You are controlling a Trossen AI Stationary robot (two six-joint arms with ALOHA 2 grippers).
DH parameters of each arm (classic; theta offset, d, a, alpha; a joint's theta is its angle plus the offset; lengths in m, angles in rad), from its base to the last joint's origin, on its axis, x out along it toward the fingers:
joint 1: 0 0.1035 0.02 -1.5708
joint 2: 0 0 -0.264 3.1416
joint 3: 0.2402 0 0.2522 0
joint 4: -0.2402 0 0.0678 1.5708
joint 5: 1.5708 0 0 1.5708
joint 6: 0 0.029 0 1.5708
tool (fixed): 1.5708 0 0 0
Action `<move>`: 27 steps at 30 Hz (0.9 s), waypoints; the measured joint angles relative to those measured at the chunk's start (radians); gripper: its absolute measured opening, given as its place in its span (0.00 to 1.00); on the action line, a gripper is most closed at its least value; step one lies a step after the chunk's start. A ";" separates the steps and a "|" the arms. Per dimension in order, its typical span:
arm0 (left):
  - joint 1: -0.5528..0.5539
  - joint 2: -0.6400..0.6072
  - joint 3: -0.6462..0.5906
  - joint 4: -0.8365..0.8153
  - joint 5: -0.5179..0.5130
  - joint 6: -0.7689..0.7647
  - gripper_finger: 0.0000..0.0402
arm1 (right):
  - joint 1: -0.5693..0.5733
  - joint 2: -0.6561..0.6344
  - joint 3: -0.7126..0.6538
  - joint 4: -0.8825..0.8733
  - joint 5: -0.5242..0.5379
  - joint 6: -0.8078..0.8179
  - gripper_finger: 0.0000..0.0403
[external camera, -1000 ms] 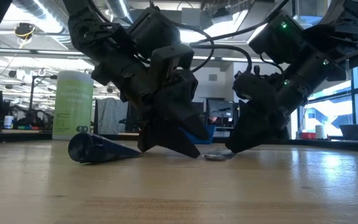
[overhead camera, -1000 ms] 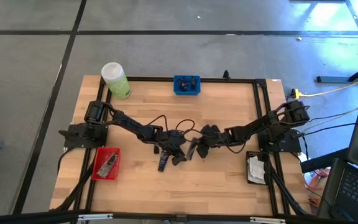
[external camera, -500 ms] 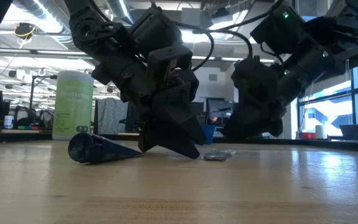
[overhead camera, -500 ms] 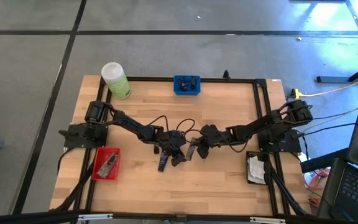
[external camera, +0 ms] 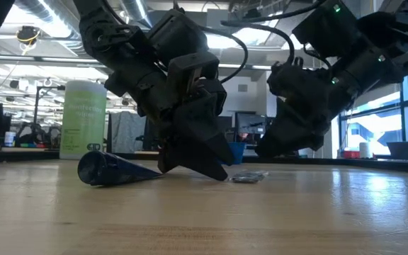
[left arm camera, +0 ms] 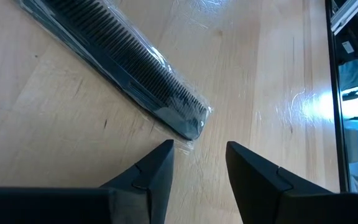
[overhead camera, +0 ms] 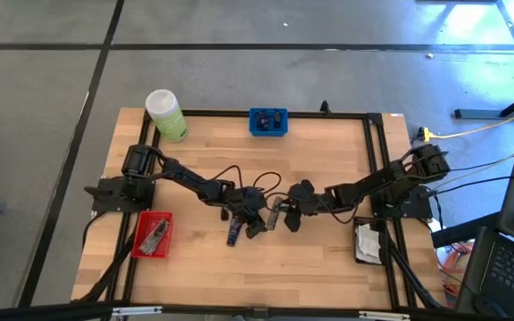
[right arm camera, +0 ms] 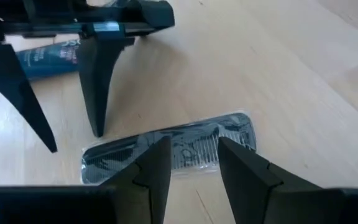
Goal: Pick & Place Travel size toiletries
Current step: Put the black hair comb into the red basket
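A wrapped black comb (right arm camera: 169, 149) lay flat mid-table, with the left gripper (left arm camera: 199, 165) just beside one end and the right gripper (right arm camera: 192, 163) above its middle, both with fingers spread, empty. A navy tube (external camera: 112, 170) lay to the left of the left gripper.

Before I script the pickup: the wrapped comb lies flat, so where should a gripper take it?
Grip the comb mid-length, across its narrow width, coming straight down. It lies flat on the table, long and thin in a clear packet, so only its long edges offer opposing faces.
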 joint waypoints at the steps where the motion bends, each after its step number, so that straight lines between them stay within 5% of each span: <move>1: 0.000 0.000 0.000 0.000 0.000 0.000 0.36 | 0.000 0.003 0.000 -0.002 0.000 0.000 0.34; 27: 0.001 0.001 -0.001 0.025 -0.006 0.028 0.36 | -0.020 0.217 0.201 -0.118 0.007 -0.063 0.28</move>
